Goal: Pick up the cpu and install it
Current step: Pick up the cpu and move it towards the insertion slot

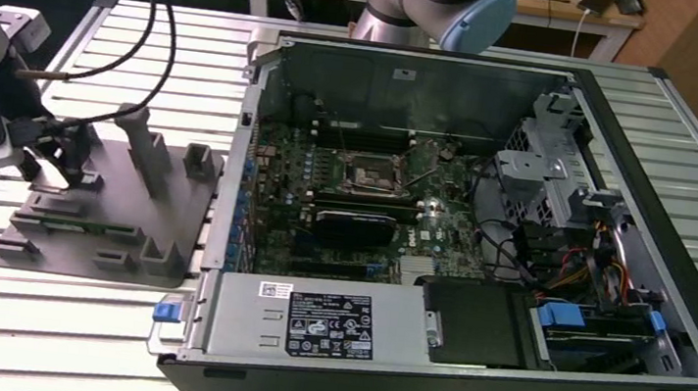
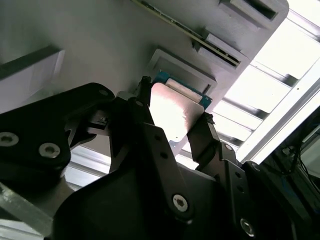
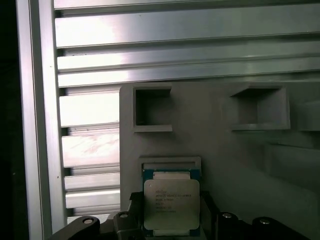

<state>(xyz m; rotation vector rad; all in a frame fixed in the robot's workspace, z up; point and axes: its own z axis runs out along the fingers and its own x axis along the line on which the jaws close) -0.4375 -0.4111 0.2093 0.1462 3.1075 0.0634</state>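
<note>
The cpu (image 3: pixel 171 205) is a flat square chip with a silver top and a thin green rim; it is held just above a shallow recess of the grey fixture block (image 3: pixel 240 165). In both wrist views my gripper (image 2: pixel 172 112) straddles it, with one black finger (image 2: pixel 142 97) against one edge and the other finger (image 2: pixel 202 132) against the opposite edge. The cpu (image 2: pixel 170 117) is lifted just off the block. In the exterior view the gripper (image 1: pixel 48 161) hangs over the fixture block (image 1: pixel 109 227) at the exterior view's left.
An open computer case (image 1: pixel 621 118) lies at the exterior view's right, its motherboard socket (image 1: pixel 367 173) near the middle of the board. Grey posts (image 1: pixel 144 148) rise from the fixture block beside the gripper. Slatted aluminium table (image 1: pixel 71 322) surrounds both. A second arm's base (image 1: pixel 456 6) stands behind the case.
</note>
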